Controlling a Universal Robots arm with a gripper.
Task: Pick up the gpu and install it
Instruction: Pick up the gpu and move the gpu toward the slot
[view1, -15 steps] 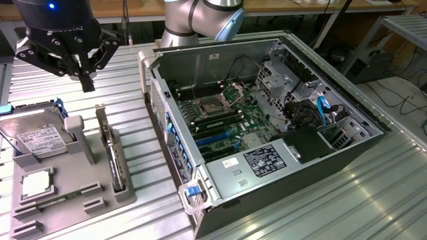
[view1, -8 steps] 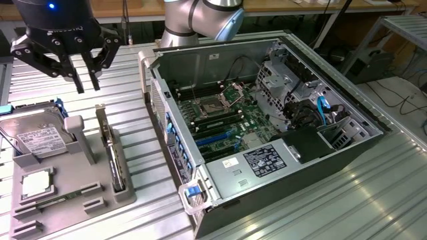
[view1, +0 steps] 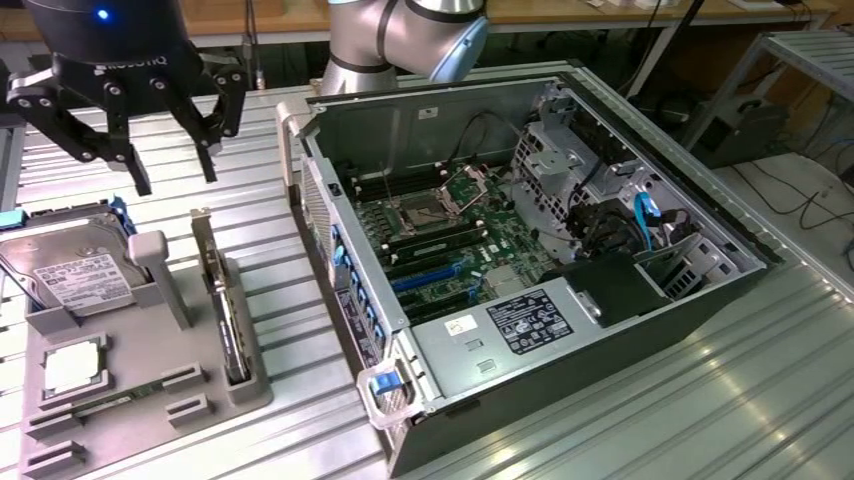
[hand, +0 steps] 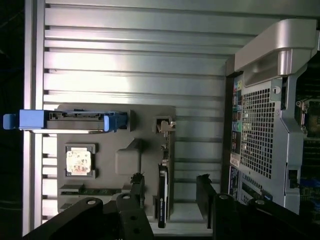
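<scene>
My jaws hang wide open, empty, above the gpu (view1: 224, 310), which stands on edge in the grey holder (view1: 160, 345) on the surface. It looks light, stiff and fragile; I'd pinch its flat faces near the top edge.

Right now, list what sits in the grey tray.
In the tray: a hard drive, a CPU, a memory stick and the gpu, standing on edge. The gpu's lower edge is hidden in its slot.
</scene>
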